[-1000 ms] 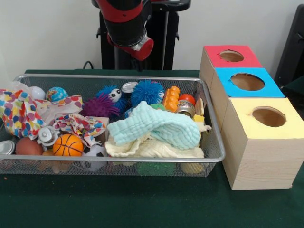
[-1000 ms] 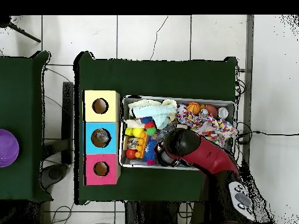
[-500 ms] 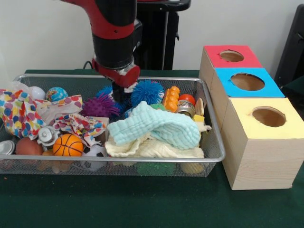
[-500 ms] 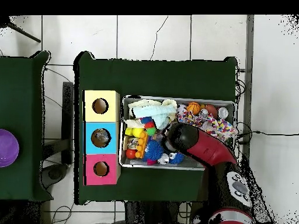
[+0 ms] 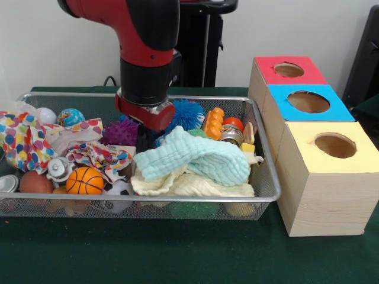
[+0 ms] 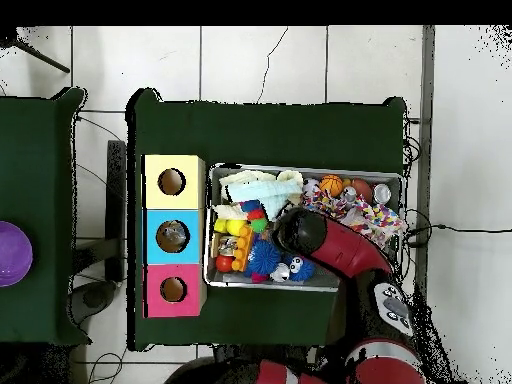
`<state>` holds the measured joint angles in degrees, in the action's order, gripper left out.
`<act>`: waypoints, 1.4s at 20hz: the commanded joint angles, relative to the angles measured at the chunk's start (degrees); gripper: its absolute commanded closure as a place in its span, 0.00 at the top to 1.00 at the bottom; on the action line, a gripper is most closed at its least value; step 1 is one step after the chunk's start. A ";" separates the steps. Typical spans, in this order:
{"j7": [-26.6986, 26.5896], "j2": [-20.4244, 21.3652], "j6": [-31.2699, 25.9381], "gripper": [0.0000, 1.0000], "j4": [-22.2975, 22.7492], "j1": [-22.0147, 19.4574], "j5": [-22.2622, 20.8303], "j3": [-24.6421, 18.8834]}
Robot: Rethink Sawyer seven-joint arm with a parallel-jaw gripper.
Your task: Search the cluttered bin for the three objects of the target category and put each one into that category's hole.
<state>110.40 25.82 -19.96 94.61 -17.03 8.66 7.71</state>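
Presently the pincer (image 5: 144, 135) is lowered into the wire bin (image 5: 260, 177) beside the purple spiky ball (image 5: 120, 132) for searching; its opening cannot be told.

The bin (image 5: 260, 195) is fine silvery wire mesh, and it sits on a desk (image 5: 177, 254) covered in matt dark green cloth. Inside, a pale blue cloth (image 5: 198, 157) with a crinkled weave lies on a cream cloth (image 5: 177, 184), beside a glossy orange basketball (image 5: 84, 180), a fuzzy blue spiky ball (image 5: 186, 113) and dotted fabric (image 5: 23, 142). The three boxes (image 5: 323, 195) are bare pale wood with matt painted tops, and the arm (image 5: 148, 35) has a glossy red shell.
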 commanded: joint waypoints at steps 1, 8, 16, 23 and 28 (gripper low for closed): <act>6.26 -4.68 -7.62 0.00 -4.96 -2.51 3.61 -7.75; 5.50 -4.95 -17.67 0.00 -6.96 -3.04 3.63 -7.08; 3.29 -9.82 -17.88 0.00 -9.15 -6.46 3.03 -9.61; -1.09 -16.45 -29.02 0.00 -19.62 -6.94 -1.70 -7.45; -1.24 -16.11 -29.87 0.00 -19.52 -7.31 -2.33 -8.14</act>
<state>110.40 15.36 -46.68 80.42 -23.41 9.52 3.41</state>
